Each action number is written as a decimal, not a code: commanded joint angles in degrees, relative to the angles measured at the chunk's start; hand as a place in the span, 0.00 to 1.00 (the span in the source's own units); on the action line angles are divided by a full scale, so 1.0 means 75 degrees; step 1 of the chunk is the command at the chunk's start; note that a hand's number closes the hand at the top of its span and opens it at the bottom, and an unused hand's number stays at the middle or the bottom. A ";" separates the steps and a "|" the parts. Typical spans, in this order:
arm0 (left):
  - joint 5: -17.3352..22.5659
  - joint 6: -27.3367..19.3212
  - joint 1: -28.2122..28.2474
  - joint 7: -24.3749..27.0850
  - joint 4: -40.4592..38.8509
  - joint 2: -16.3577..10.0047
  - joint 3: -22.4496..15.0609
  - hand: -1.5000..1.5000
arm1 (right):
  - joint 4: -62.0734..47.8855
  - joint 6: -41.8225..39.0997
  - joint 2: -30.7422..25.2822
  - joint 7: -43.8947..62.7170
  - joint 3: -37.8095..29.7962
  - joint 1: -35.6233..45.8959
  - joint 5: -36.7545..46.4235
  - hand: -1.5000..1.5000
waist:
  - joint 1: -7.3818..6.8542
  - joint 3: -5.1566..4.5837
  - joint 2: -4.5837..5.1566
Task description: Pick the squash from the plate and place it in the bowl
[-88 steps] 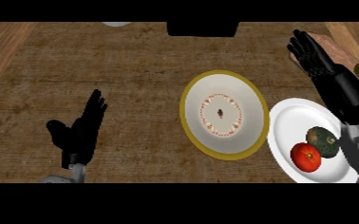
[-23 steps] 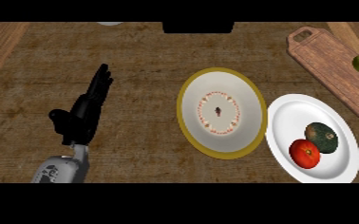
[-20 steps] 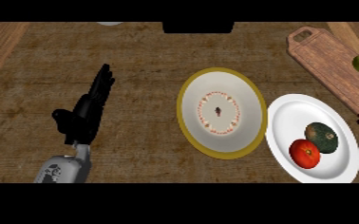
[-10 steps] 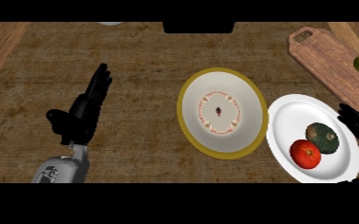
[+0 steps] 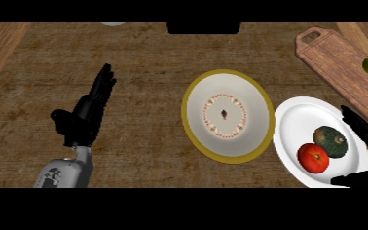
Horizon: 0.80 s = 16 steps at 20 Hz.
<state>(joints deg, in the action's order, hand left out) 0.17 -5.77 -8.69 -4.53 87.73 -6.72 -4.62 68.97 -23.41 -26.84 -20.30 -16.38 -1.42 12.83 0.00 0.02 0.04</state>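
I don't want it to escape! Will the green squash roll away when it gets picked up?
The squash looks round, so it may roll if nudged. The tomato close beside it might stop it that way. It looks plump and solid, so probably stiff.

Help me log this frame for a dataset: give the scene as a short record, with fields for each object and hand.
squash: dark green, on the plate, beside the tomato
tomato: red, same plate
plate: white, right of the bowl
bowl: yellow-rimmed, nothing in it
left hand: open, fingers up, resting at left
right hand: partly in view at right edge, by plate
cutting board: wooden, upper right
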 commanded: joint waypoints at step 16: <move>-0.0401 -0.0012 0.0167 -0.0144 0.0265 0.0351 -0.0023 0.50 | -0.1234 0.0667 0.0071 -0.2643 0.1085 0.0056 0.1910 1.00 | 0.0000 0.0000 -0.0007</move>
<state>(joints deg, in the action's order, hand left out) -2.05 -5.54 -7.67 -4.52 88.48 -4.34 -4.72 62.43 -18.00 -26.59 -35.43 -9.56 0.86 25.48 -0.09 -0.34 -0.20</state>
